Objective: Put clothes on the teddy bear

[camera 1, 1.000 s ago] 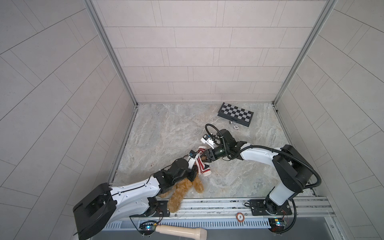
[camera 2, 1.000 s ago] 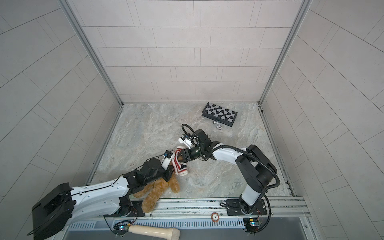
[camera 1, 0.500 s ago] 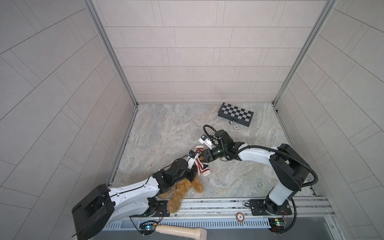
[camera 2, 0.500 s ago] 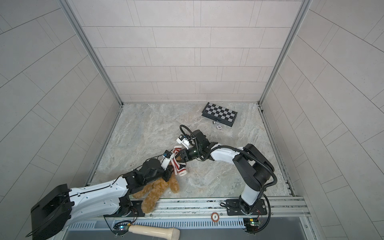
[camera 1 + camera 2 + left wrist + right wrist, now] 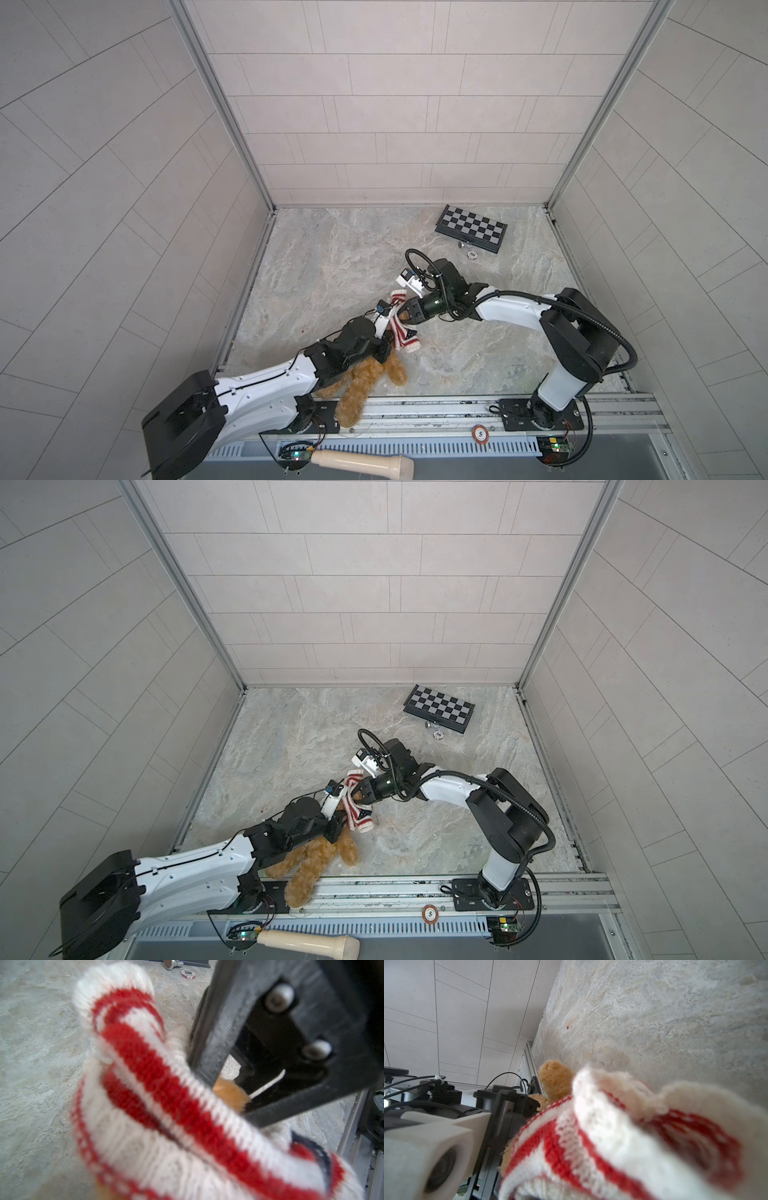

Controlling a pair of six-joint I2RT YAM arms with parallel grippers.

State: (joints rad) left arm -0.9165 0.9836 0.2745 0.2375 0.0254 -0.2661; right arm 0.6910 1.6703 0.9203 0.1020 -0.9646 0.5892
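The teddy bear (image 5: 361,384) (image 5: 311,864) lies at the front of the floor, its legs hanging over the front rail and its upper body under my left arm. The striped sweater (image 5: 402,334) (image 5: 360,814) is bunched over its upper end. Sweater knit (image 5: 166,1105) (image 5: 612,1136) fills part of both wrist views and hides each gripper's own jaws. My left gripper (image 5: 387,337) sits under the sweater, its jaws covered. My right gripper (image 5: 402,318) meets the sweater's top from the right. In the left wrist view its fingers (image 5: 209,1043) have golden fur (image 5: 229,1089) between them. A furry limb (image 5: 554,1079) pokes out beside the sweater.
A folded chessboard (image 5: 471,228) lies at the back right with a poker chip (image 5: 471,254) and a small metal piece (image 5: 460,245) before it. The metal front rail (image 5: 436,409) carries both arm bases and another chip (image 5: 479,433). A pale wooden handle (image 5: 365,461) lies below it.
My right gripper has slid left into the sweater's top and its jaws have narrowed. The left arm and the bear have stayed about where they were.
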